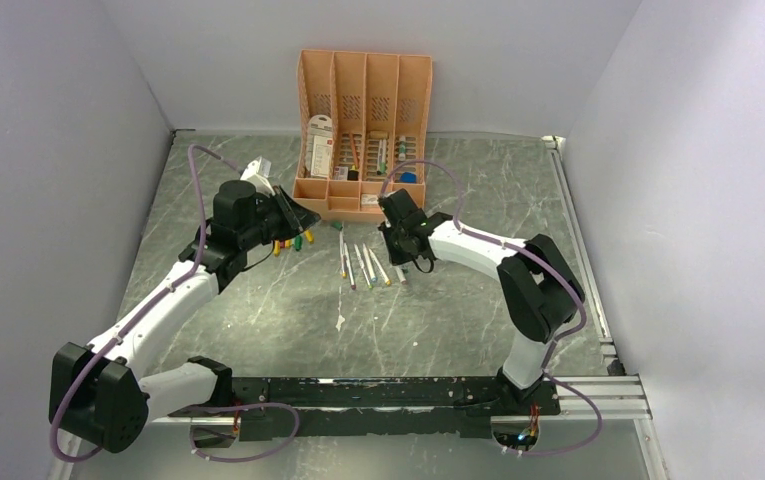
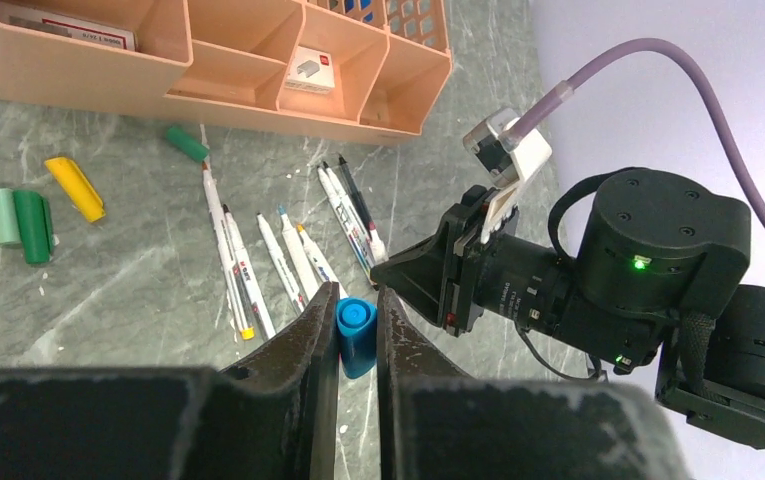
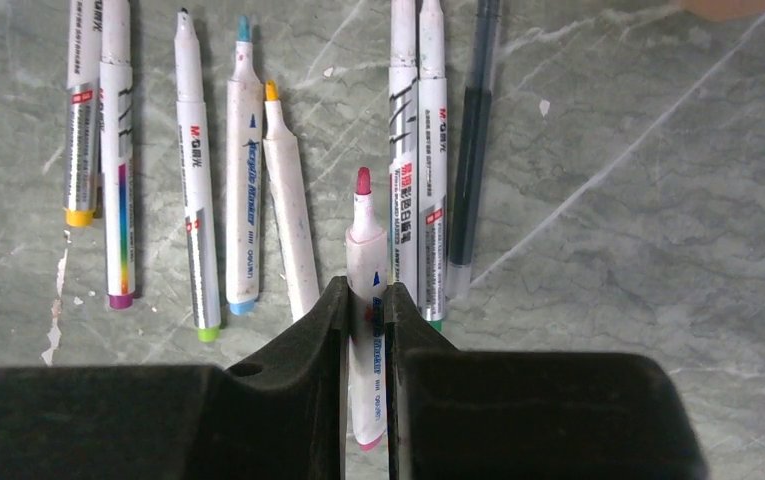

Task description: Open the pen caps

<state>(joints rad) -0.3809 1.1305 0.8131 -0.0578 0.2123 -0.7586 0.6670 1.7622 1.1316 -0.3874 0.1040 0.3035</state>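
Two arms in the top view, both stretched toward the far middle of the table (image 1: pixel 258 300). The left arm (image 1: pixel 158 310) runs from its base at the near left diagonally up and to the right. The right arm (image 1: pixel 518 265) rises from the near right, bends at the elbow and reaches left, wrist tipped down over the pens (image 1: pixel 366 265). Those lie in a loose fan on the near side of the peach organiser (image 1: pixel 363 110). A little huddle of pen caps (image 1: pixel 293 242) sits left of the pens, just below the left wrist.

Left wrist view: the left gripper (image 2: pixel 356 315) is clamped on one blue cap (image 2: pixel 356 350), held upright between its fingers. Five loose caps lie on the table off to the left: two yellow caps (image 2: pixel 75 188), two green caps (image 2: pixel 33 225) and one pale mint cap (image 2: pixel 3 215). One of the green ones lies apart from the rest, close to the organiser.

Right wrist view: the right gripper (image 3: pixel 366 300) is pinched around one pale pen (image 3: pixel 365 240) with a bare pink-red tip pointing away from the camera. Seven more pale pens lie side by side on the table — five left of the held one, two right — plus one dark pen (image 3: pixel 473 150) furthest right. Three of the lying ones clearly show bare tips: black, blue and yellow-orange.
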